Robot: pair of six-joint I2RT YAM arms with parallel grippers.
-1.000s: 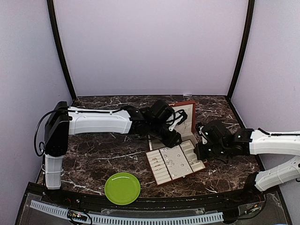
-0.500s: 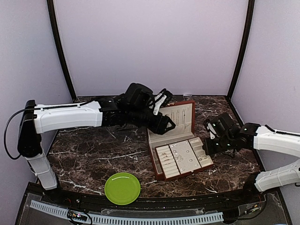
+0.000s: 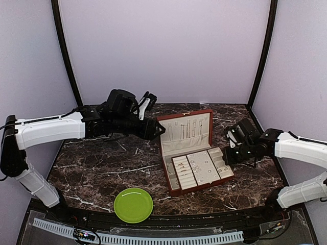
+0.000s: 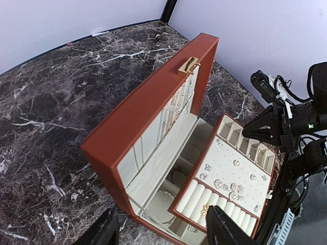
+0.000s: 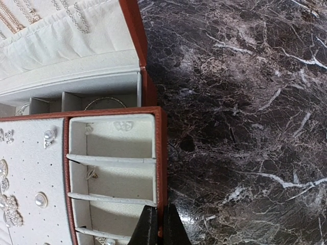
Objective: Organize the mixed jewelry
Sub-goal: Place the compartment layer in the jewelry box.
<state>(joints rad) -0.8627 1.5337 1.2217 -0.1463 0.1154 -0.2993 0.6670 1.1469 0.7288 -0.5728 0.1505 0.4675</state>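
Observation:
The mixed jewelry lies in an open reddish-brown box [image 3: 168, 153]. Thin chains [image 3: 186, 127] hang in its upright cream lid, and small silvery studs [image 4: 225, 184] dot the cream-lined tray [image 3: 202, 168] resting over the box's base. In the right wrist view a few tiny pieces [image 5: 92, 174] sit in the tray's end compartments. My right gripper [image 5: 160, 229] is shut on the tray's reddish-brown right edge [image 5: 161, 168]. My left gripper [image 3: 153, 127] hangs left of the lid, open, with nothing between its fingers [image 4: 230, 229].
A green plate [image 3: 133, 204] lies near the front edge, left of the box. The lid's outer face carries a gold clasp [image 4: 188, 66]. Dark marble tabletop [image 3: 102, 163] surrounds the box. Purple walls close in the back and sides.
My left arm has swung back to the left, away from the box, and its jaws have widened. The tray has shifted right and straightened over the box with my right gripper on it.

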